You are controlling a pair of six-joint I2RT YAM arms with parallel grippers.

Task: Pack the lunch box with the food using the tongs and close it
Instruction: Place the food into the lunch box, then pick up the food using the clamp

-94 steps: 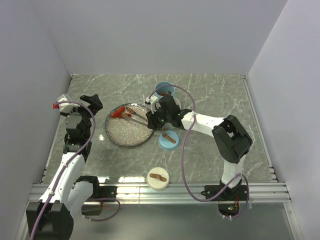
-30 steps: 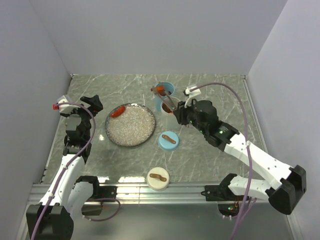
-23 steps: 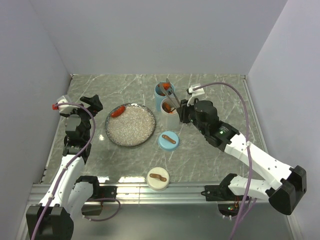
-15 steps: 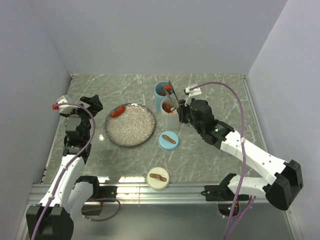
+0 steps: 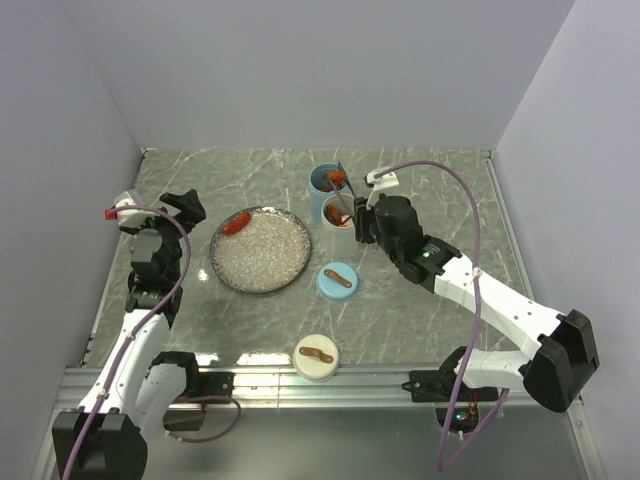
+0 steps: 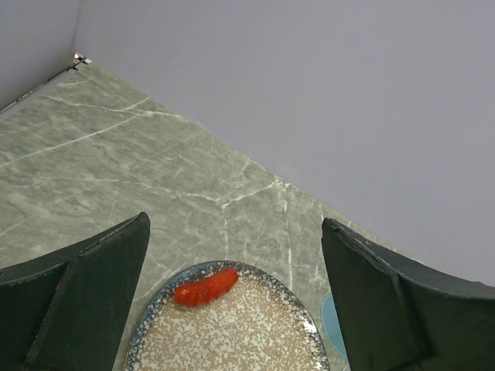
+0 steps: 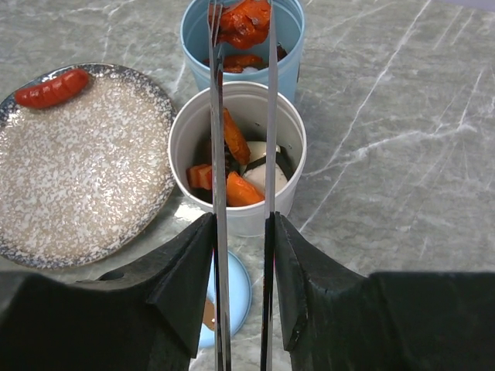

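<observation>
My right jaws are clamped on the tongs [image 7: 271, 116], which point straight ahead. A red food piece [image 7: 246, 19] sits between their tips, right above the blue cup [image 7: 288, 46], just behind the white cup [image 7: 298, 147]. My left jaws are wide apart.

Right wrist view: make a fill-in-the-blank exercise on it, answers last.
The right gripper grips the ____.
A red piece lies alone on the ____.
The white cup stands ____ the blue cup and that gripper.
Missing: tongs; plate; between.
</observation>
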